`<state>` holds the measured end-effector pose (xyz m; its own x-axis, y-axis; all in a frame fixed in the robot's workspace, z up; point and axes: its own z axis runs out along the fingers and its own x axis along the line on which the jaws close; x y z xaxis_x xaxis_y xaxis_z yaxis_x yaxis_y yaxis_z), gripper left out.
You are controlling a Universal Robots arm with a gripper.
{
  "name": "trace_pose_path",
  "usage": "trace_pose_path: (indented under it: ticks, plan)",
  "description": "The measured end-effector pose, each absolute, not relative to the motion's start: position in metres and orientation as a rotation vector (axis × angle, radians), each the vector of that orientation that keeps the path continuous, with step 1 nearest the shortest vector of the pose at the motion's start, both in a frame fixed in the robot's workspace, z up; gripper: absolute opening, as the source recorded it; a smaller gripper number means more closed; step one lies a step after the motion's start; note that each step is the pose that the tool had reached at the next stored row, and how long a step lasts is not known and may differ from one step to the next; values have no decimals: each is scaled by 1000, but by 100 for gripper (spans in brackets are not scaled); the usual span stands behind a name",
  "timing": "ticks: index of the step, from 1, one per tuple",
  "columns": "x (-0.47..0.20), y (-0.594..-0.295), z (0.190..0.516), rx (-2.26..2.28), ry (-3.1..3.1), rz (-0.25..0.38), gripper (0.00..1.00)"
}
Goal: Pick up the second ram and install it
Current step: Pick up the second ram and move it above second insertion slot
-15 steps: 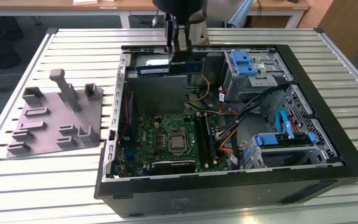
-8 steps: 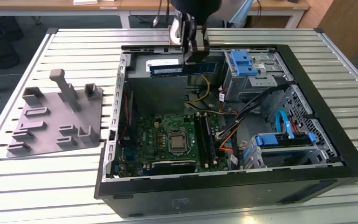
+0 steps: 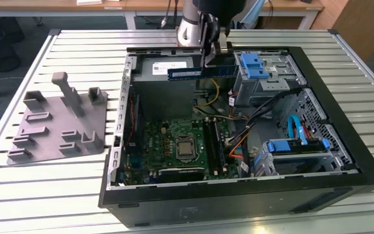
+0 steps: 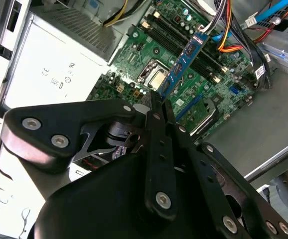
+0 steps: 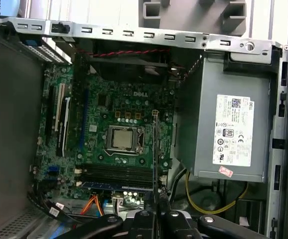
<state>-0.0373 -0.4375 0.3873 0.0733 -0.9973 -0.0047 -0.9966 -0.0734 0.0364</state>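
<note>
Now gripper (image 3: pixel 214 63) pinches second ram (image 3: pixel 187 73) — long axis level, left-right in exterior view.

Holds second ram (image 3: pixel 200 72) over power supply (image 3: pixel 156 63), inside case (image 3: pixel 239 195). Has fixture (image 3: pixel 57 122) on table (image 3: pixel 44 195), at the exterior view's left.

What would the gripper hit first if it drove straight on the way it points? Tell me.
The second ram held in the gripper leads. It would likely meet the motherboard beside the CPU socket, close to the power supply. Depth is unclear.
</note>
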Motion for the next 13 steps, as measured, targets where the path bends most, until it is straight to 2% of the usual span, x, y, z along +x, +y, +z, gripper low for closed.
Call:
trace_pose_path:
  ticks: [13]
  plan:
    - [-37, -444, 382, 2231, -2179, -45, 14]
